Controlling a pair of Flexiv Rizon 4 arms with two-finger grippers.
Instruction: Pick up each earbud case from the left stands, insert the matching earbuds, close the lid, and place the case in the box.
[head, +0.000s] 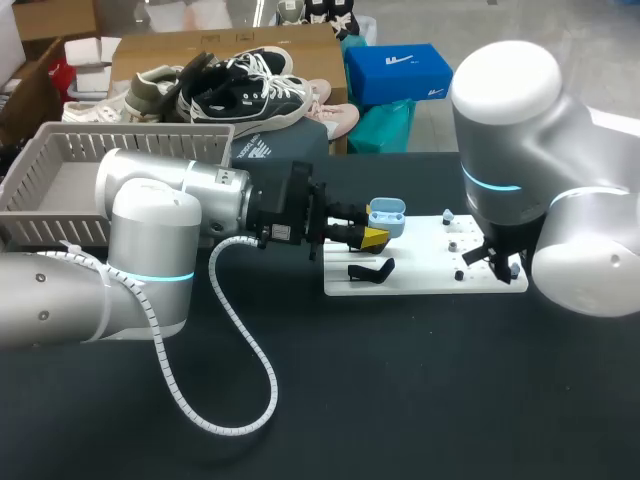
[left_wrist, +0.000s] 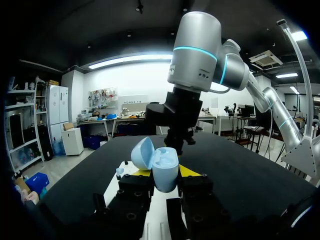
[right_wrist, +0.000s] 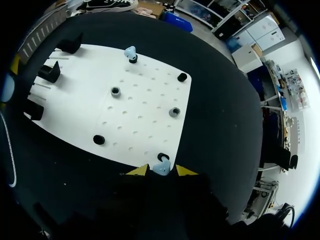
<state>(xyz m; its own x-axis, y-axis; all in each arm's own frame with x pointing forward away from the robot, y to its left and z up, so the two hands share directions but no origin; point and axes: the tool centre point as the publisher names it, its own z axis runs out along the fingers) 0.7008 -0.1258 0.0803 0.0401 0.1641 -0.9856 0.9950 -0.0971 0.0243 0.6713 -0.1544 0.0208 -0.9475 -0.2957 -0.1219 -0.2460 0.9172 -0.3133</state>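
Left wrist view: my right arm (left_wrist: 195, 55) looms just ahead. My left gripper (left_wrist: 165, 173) clamps the open earbud case (left_wrist: 166, 165) upright. I can't tell the right gripper's (right_wrist: 161, 171) state.

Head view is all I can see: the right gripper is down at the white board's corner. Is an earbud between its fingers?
Observer: Yes. The right wrist view shows a pale blue earbud on a black peg between the right gripper and its open tips, not yet gripped.
Operator: Is the case ready to take it?
Observer: The left wrist view shows the earbud case gripped by the left gripper, its lid swung wide open; I cannot tell whether the cavity is empty.
Operator: Any other earbud on the board?
Observer: A second earbud stands at the board edge away from the right gripper; four other pegs are bare.
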